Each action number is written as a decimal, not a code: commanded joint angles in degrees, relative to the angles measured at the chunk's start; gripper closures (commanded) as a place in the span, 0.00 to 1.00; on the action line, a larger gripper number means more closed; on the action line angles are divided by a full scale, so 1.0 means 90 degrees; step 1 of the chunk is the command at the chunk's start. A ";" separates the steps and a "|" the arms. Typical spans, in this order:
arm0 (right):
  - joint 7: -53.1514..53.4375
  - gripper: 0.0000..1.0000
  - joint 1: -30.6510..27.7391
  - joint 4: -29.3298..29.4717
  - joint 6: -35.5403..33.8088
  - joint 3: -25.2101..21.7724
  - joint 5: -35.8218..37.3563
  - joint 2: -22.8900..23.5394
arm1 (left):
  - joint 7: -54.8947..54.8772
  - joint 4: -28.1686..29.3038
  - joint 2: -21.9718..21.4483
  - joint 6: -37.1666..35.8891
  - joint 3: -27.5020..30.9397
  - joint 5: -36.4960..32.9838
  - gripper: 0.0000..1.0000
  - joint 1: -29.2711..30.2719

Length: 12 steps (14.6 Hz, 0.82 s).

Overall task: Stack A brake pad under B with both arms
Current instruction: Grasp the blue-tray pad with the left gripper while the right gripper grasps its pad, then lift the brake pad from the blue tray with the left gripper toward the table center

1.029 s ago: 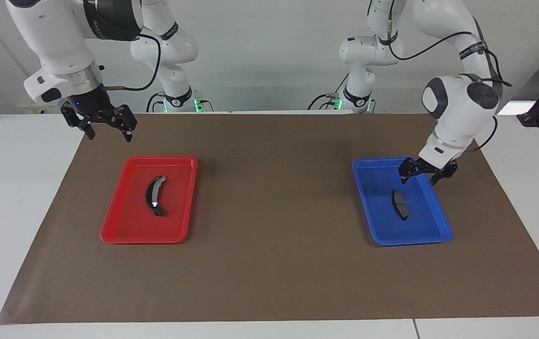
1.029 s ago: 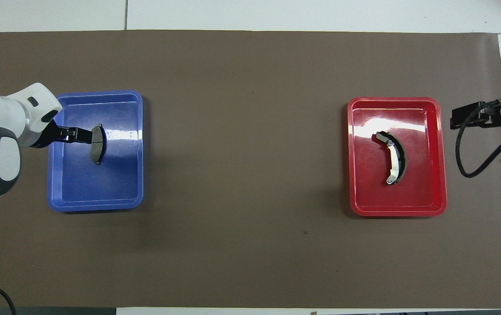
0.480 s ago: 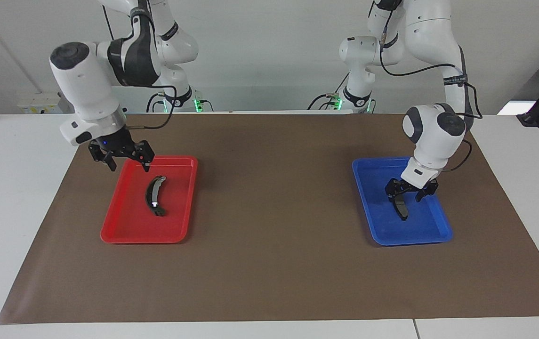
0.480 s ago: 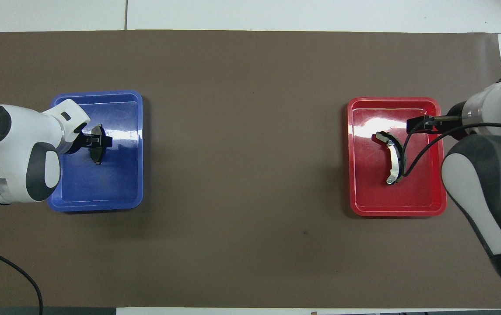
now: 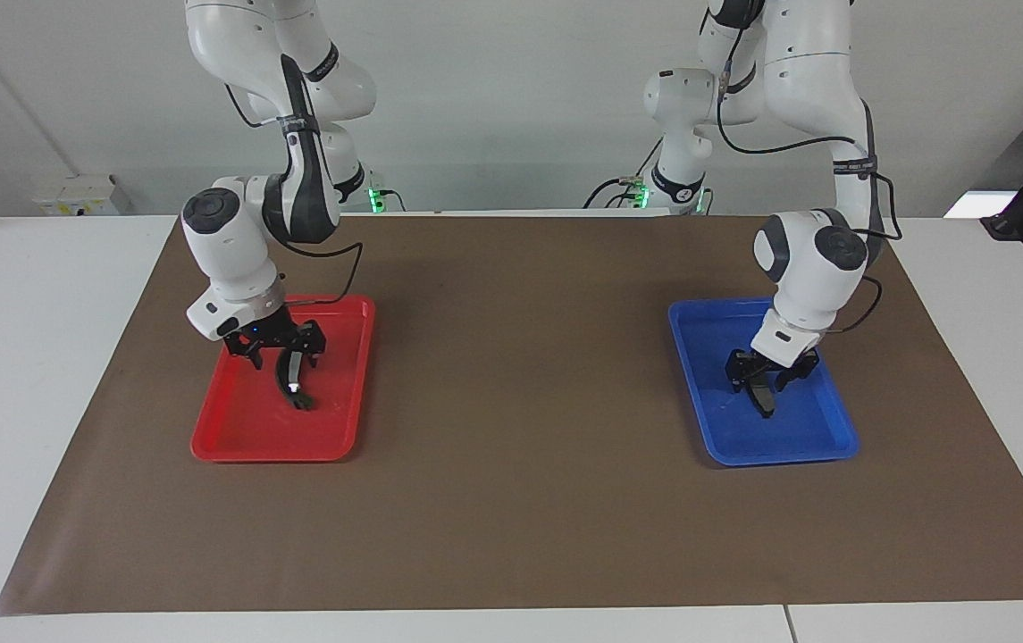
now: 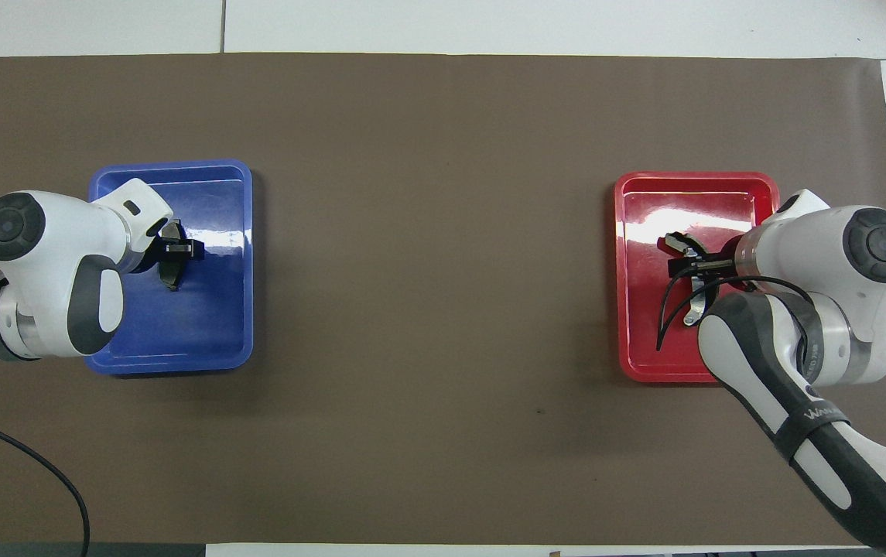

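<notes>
The A brake pad (image 5: 762, 398) lies in the blue tray (image 5: 706, 420) toward the left arm's end of the worktop (image 5: 511, 500); in the facing view you see it as a short, flat, matte dark-grey piece, slightly tapered. Your left tool (image 5: 758, 376) is down inside that tray with its fingers astride the pad's middle; they have not yet closed on it. B (image 5: 293, 379), the longer crescent pad, black with a silvery metal band along its arc, rests in the red tray (image 5: 234, 438) toward the right arm's end. Your right tool (image 5: 283, 355) is low over B's middle, fingers spread to either side of the curve, not gripping. Both trays are glossy plastic with raised rims and rounded corners, and they sit well apart on a dull brown mat (image 5: 511, 375) that covers the white worktop.

From overhead, the A brake pad (image 6: 172, 271) shows partly under the left tool (image 6: 179, 248), whose white wrist covers the middle of the blue tray's (image 6: 179, 356) left edge. B (image 6: 692, 309) shows its bright band below the right tool (image 6: 682, 267), with a black cable (image 6: 663, 325) looping across the red tray (image 6: 644, 340) and the arm's body hiding the tray's outer edge.
</notes>
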<state>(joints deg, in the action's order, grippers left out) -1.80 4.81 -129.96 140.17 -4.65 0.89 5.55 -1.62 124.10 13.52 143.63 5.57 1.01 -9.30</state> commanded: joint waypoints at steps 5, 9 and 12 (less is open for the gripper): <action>-0.0679 0.00 -0.0173 -0.0110 0.0276 0.0018 -0.0138 0.0360 | 0.0072 -0.0329 -0.0748 -0.1217 0.0074 -0.0034 0.93 -0.0060; -0.0689 0.05 -0.0115 -0.0071 0.0003 0.0018 -0.0138 0.0292 | 0.0654 -0.0791 -0.0828 -0.1692 0.0065 -0.0034 0.91 -0.0635; -0.0699 0.26 -0.0105 -0.0062 -0.0008 0.0018 -0.0138 0.0292 | 0.1397 -0.0791 -0.0721 -0.1379 0.0074 -0.0034 0.91 -0.1453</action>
<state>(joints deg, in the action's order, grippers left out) -6.21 4.11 -130.52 141.26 -4.64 0.89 9.00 6.13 117.20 5.88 129.54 5.42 1.02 -17.15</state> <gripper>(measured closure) 0.079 0.608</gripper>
